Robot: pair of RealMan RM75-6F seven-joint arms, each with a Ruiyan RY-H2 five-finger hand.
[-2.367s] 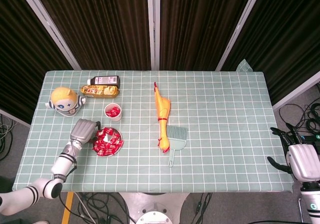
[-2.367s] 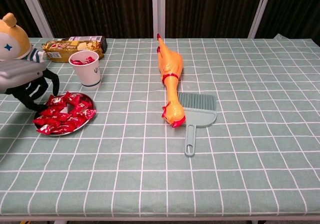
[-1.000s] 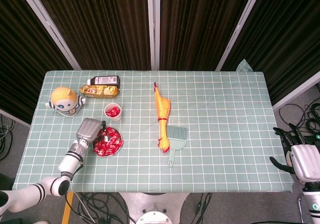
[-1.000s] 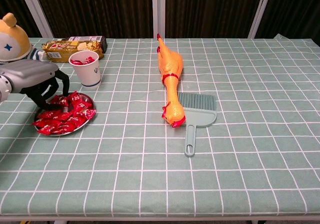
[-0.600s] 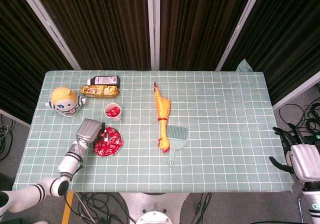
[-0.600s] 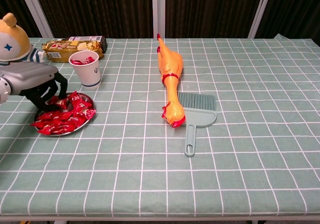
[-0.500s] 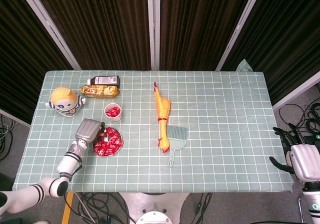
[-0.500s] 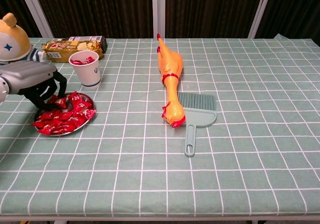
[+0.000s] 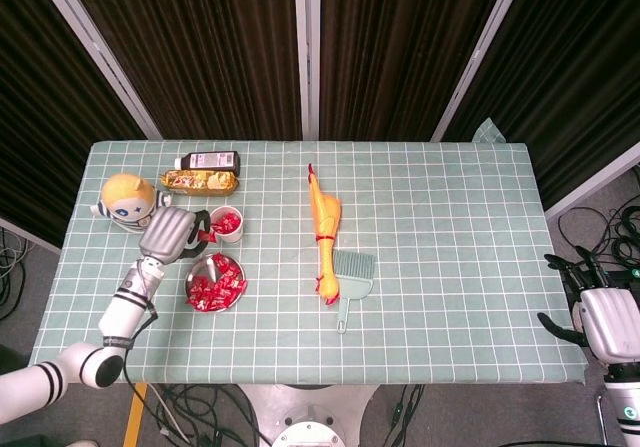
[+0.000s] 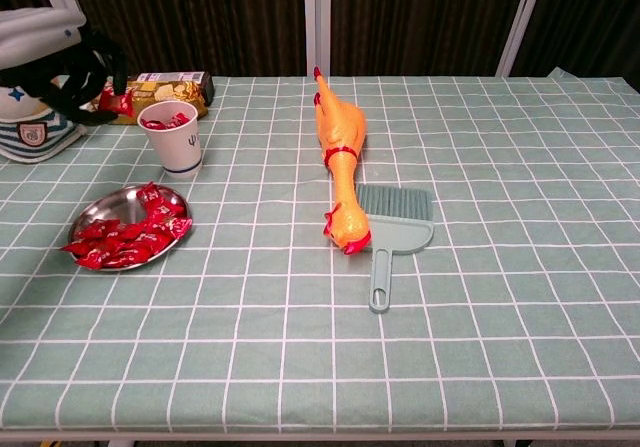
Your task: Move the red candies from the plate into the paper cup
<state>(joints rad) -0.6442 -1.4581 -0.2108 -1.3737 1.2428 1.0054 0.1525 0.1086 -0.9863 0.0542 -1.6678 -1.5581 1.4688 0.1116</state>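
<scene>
The left hand point(image 10: 60, 62) has risen off the round metal plate point(image 10: 95, 210), its fingers point(image 10: 105, 92) pinching a crinkly red candy point(image 10: 122, 104) beside the paper cup point(image 10: 170, 137).

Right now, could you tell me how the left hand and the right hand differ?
The left hand is raised beside the paper cup, pinching a red candy; the right hand sits off the table's right edge, holding nothing, fingers apart. The left shows in both views, the right only in the head view.
</scene>
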